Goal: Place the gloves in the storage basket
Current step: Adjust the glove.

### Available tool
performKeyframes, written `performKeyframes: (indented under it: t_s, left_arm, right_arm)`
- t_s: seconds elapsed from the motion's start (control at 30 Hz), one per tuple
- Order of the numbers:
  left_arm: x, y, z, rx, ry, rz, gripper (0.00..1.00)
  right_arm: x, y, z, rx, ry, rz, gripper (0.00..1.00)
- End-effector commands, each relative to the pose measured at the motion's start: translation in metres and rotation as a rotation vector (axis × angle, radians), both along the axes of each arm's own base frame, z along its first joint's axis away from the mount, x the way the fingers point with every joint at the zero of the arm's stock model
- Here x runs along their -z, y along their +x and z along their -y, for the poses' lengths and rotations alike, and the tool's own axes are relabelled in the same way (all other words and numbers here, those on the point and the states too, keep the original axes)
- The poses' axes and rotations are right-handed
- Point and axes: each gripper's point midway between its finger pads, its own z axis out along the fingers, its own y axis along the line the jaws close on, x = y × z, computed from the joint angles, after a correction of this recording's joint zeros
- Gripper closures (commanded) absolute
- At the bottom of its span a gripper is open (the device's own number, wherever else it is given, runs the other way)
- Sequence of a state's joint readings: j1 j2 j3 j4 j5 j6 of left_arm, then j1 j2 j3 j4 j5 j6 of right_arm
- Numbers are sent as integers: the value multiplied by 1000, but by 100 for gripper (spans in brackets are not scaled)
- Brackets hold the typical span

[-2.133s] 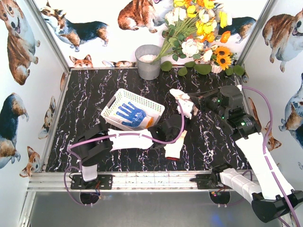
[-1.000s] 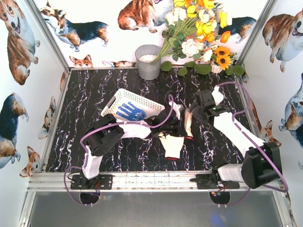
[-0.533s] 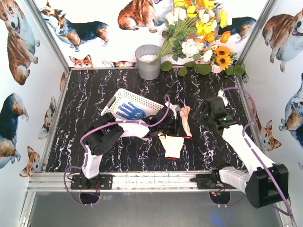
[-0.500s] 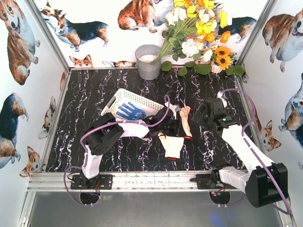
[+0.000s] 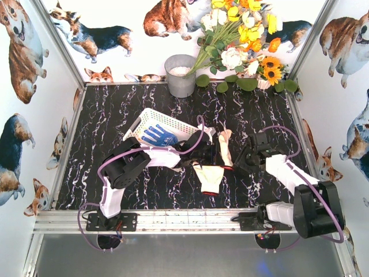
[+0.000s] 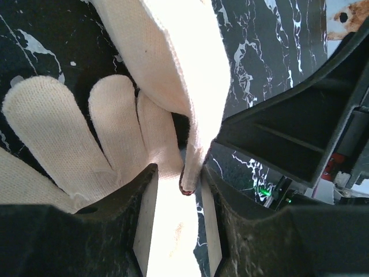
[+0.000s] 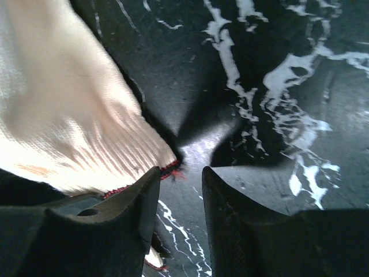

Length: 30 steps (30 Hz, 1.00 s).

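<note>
Two cream gloves lie right of the white storage basket (image 5: 168, 119). One glove (image 5: 209, 178) is flat on the table, its red-edged cuff toward me. The other glove (image 5: 223, 148) stands bunched up behind it. My left gripper (image 5: 207, 152) is over them. In the left wrist view that gripper (image 6: 179, 173) is open, with the upper glove's (image 6: 179, 69) cuff edge hanging between its fingertips above the flat glove's fingers (image 6: 69, 133). My right gripper (image 5: 242, 164) is low on the table, and its jaws (image 7: 180, 173) stand narrowly open and empty beside a glove's cuff (image 7: 75, 115). A blue-and-white glove (image 5: 157, 136) lies in the basket.
A grey metal bucket (image 5: 180, 75) stands at the back, with a bunch of artificial flowers (image 5: 242, 40) to its right. Corgi-printed walls close in the left, back and right sides. A purple cable (image 5: 199, 135) loops over the left arm near the basket.
My right gripper drew back from the upright glove, came down toward me beside it and opened a little. My left gripper went from shut to open over the gloves.
</note>
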<state>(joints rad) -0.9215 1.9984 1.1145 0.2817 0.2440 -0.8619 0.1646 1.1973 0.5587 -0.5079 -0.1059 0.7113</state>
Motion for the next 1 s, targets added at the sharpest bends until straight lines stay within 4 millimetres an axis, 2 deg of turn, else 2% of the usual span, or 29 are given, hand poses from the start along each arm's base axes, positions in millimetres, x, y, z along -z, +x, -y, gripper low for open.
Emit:
performKeyframes:
  t_s: [0.0,0.2,0.43,0.47,0.53,0.6,0.63,0.77,0.97]
  left_arm:
    - [-2,4,6,4,-26,1,70]
    - [0,1,6,13,-26,-11,70]
    - [3,0,5,13,-12,-17,89]
    - [2,0,5,12,-11,-15,92]
    - [-1,1,6,13,-14,-10,96]
    - [-5,2,7,15,-20,-6,98]
    - [-8,2,8,14,-22,-2,98]
    - [-18,9,3,-1,4,30,98]
    - [-38,30,-15,-62,22,85,98]
  right_arm:
    - [-10,19,-20,-67,103,68,64]
    - [4,10,-25,-87,130,21,66]
    - [15,6,-25,-85,134,-17,71]
    - [16,6,-25,-86,132,-21,73]
    - [20,5,-23,-85,121,-31,88]
    - [21,4,-22,-85,114,-36,99]
    - [20,4,-22,-85,112,-39,100]
    - [0,10,-21,-84,109,10,100]
    - [-59,28,-26,-113,131,153,100]
